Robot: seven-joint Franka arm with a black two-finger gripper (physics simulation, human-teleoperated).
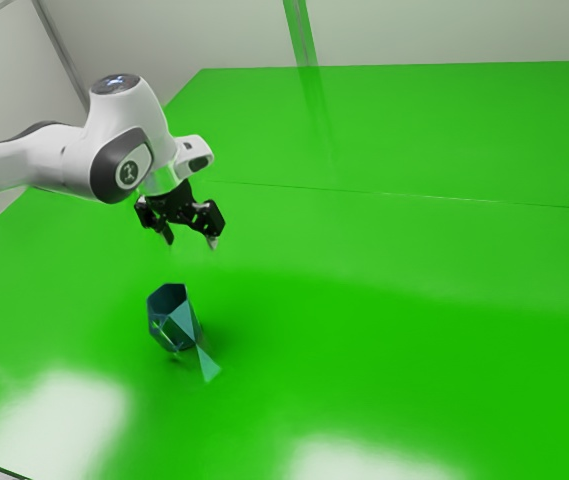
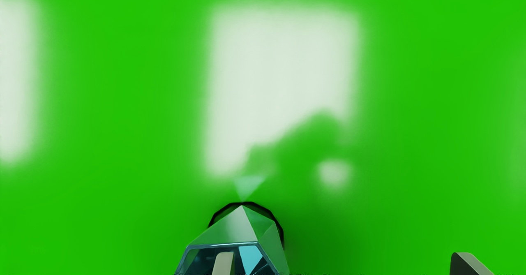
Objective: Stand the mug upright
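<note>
The claw is open, its fingers spread with a gap between them, hanging above the green counter. In the exterior view the teal mug is on the counter between six and seven o'clock from the claw, apart from it. I cannot tell whether it stands or leans. In the wrist view the frame cuts the mug off, and one finger hides part of its mouth; the other is well aside, over green. A pale teal triangle shows at five o'clock from the mug; whether it is joined on is hard to make out. The counter's near edge passes at eight o'clock from the mug, while wide green runs toward two and three. The arm, cut off, enters from ten o'clock.
</note>
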